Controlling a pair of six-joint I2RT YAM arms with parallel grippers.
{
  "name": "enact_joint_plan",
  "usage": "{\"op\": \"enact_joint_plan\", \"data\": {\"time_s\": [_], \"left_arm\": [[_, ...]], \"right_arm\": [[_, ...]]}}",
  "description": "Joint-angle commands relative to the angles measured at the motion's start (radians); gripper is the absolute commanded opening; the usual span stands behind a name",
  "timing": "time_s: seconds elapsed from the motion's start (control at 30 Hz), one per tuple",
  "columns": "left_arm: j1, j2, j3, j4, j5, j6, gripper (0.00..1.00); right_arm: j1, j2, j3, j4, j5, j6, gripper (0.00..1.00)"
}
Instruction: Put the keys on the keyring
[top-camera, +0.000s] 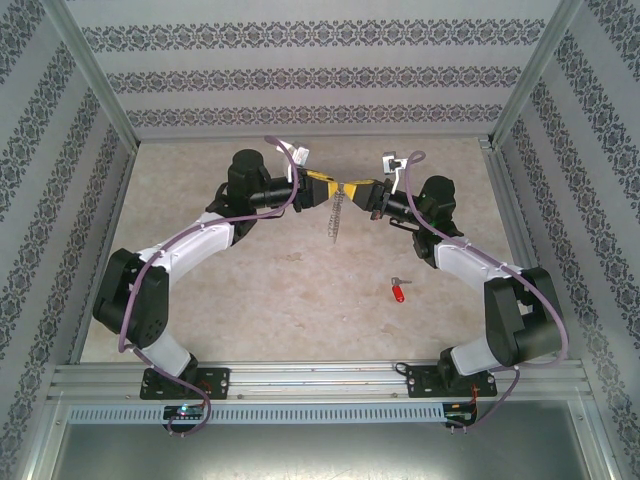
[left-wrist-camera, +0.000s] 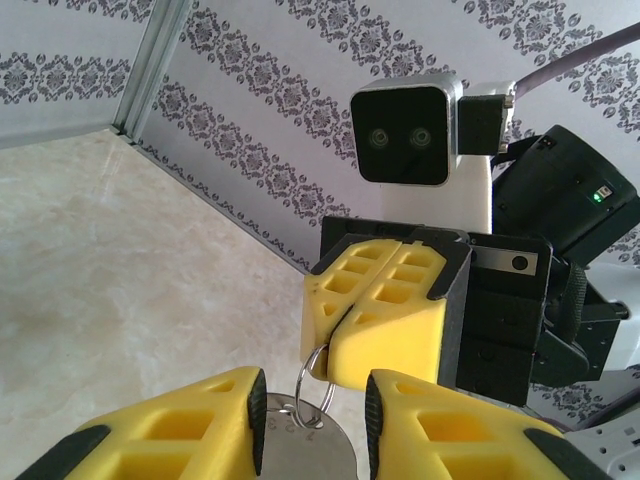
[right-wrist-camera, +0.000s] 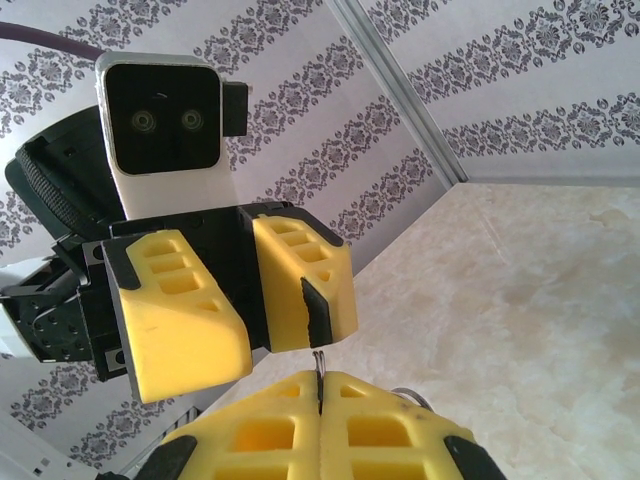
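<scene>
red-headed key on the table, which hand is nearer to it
Right, narrowly. The small key with the red plastic head lies right of centre. Both hands meet farther back at centre; the right hand sits on the key's side, the left hand just beyond it.

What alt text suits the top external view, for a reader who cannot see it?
Two arms meet over the far side of the table, left fingers and right fingers nearly touching, the keyring dangling between them. A red key lies nearer the right arm.
</scene>
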Motion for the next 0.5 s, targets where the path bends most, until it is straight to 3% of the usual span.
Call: {"op": "enact_joint_plan", "data": {"time_s": [0.0, 0.47], "left_arm": [[-0.010, 0.013, -0.019, 0.083, 0.022, -0.033, 0.33], [-0.010, 0.056, -0.032, 0.178, 0.046, -0.122, 0.31]], "right_arm": [[-0.002, -0.028, 0.023, 0.063, 0.013, -0.003, 0.00], [-0.002, -0.029, 0.021, 0.070, 0.026, 0.002, 0.00]]}}
